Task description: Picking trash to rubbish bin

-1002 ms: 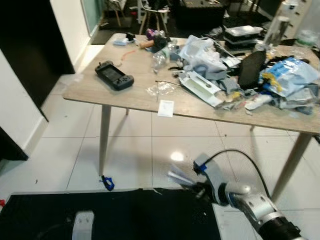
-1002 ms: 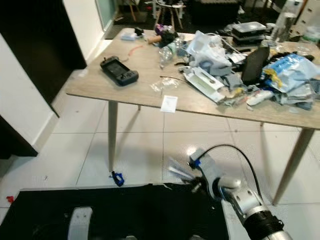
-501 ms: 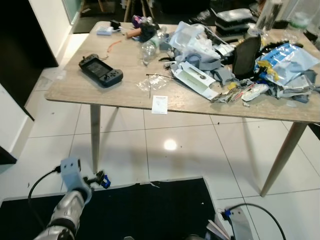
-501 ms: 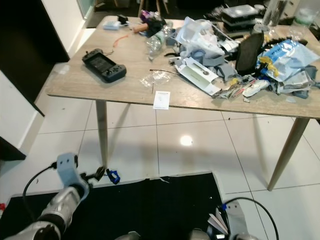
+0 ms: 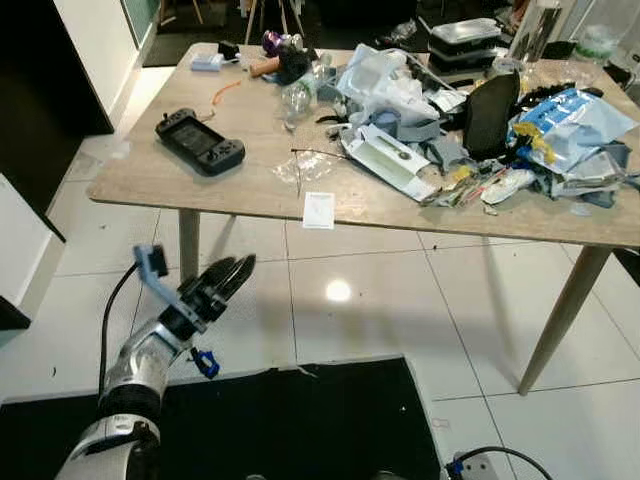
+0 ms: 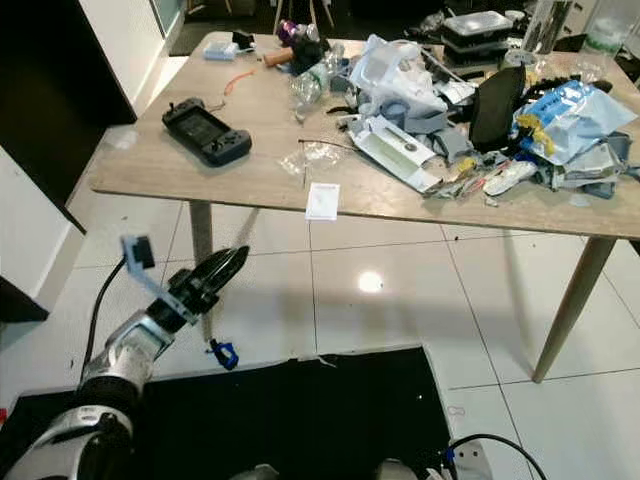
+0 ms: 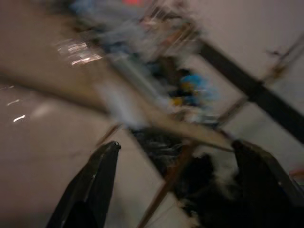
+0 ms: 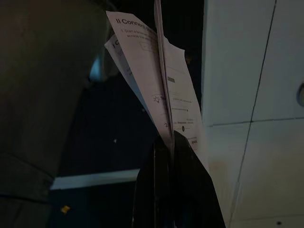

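The cluttered table (image 5: 150, 180) stands ahead of the left gripper (image 5: 228, 276), whose released fingers are raised toward its near edge. If the arm is swung lower, the table could be struck. A folded paper leaflet (image 8: 156, 90) is pinched in the clenched right gripper (image 8: 166, 142), held low over black bin bag (image 5: 300, 420) and tiles; it could slip out.
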### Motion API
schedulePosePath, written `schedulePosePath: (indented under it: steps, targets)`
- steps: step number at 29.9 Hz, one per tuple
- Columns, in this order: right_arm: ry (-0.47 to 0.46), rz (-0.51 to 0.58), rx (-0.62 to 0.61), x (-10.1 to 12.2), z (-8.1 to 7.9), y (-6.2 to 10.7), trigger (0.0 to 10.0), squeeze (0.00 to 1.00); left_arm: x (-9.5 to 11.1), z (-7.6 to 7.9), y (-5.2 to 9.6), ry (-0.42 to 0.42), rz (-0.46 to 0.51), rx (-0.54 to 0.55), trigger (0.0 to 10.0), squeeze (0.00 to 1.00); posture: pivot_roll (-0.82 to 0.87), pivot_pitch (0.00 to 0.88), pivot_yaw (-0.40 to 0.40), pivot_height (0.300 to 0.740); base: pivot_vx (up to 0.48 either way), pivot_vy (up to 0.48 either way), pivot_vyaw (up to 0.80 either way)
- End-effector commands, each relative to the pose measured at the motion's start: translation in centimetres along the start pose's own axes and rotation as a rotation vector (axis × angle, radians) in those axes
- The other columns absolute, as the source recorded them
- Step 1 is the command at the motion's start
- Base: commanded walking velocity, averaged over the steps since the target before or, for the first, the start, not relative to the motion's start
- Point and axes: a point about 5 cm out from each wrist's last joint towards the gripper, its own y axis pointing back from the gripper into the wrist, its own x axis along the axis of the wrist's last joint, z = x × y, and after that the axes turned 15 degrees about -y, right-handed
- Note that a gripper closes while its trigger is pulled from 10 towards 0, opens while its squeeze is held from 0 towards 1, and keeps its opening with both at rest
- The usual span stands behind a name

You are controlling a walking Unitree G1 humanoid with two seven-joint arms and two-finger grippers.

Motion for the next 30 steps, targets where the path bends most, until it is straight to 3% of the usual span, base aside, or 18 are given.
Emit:
schedulePosePath:
  steps: [1, 3, 6, 9, 11, 12, 17, 25, 30]
  targets:
    - [0.020, -0.033, 0.000, -1.1, -0.2, 0.0, 10.0, 0.00, 0.0, 0.9, -0.5, -0.017, 0.000, -0.053, 10.0, 1.00, -0.05, 0.118, 0.043, 0.740, 0.000, 0.000, 0.00]
    - [0.025, -0.033, -0.002, -1.2, -0.1, 0.0, 10.0, 0.00, 0.0, 1.8, -1.9, -0.092, -0.022, -0.092, 10.0, 1.00, -0.05, 0.120, 0.036, 0.740, 0.000, 0.000, 0.00]
    - [0.027, -0.033, -0.002, -1.3, -0.1, 0.0, 10.0, 0.00, 0.1, 1.9, -2.4, -0.112, -0.020, -0.086, 10.0, 1.00, -0.05, 0.120, 0.036, 0.740, 0.000, 0.000, 0.00]
    - [0.028, -0.020, -0.004, -1.3, -0.3, -0.1, 10.0, 0.00, -0.3, 2.1, -3.7, -0.295, -0.102, -0.012, 10.0, 0.98, -0.05, 0.120, 0.036, 0.740, 0.000, 0.000, 0.00]
    - [0.027, -0.018, -0.005, -1.3, -0.3, -0.1, 10.0, 0.00, -0.4, 2.2, -3.8, -0.332, -0.131, 0.008, 10.0, 0.98, -0.05, 0.120, 0.036, 0.740, 0.000, 0.000, 0.00]
    - [0.031, -0.018, -0.006, -1.3, -0.4, -0.1, 10.0, 0.00, -0.6, 2.2, -3.9, -0.356, -0.152, 0.034, 10.0, 0.00, -0.05, 0.120, 0.036, 0.740, 0.000, 0.000, 0.00]
    - [0.064, -0.026, -0.008, -1.5, -0.4, -0.1, 10.0, 0.00, -1.8, 2.5, -4.0, -0.406, -0.222, 0.088, 10.0, 0.00, -0.05, 0.121, 0.040, 0.740, 0.000, -0.059, 0.00]
    - [0.086, -0.038, -0.010, -1.9, -0.2, 0.0, 10.0, 0.00, -2.3, 2.9, -4.3, -0.424, -0.229, 0.097, 10.0, 0.00, -0.05, 0.116, 0.035, 0.740, 0.000, -0.480, 0.00]
    - [0.093, -0.039, -0.008, -2.0, -0.2, 0.0, 10.0, 0.00, -2.0, 2.7, -4.7, -0.493, -0.237, 0.143, 10.0, 0.00, -0.05, 0.116, 0.035, 0.740, 0.000, -0.061, 0.00]
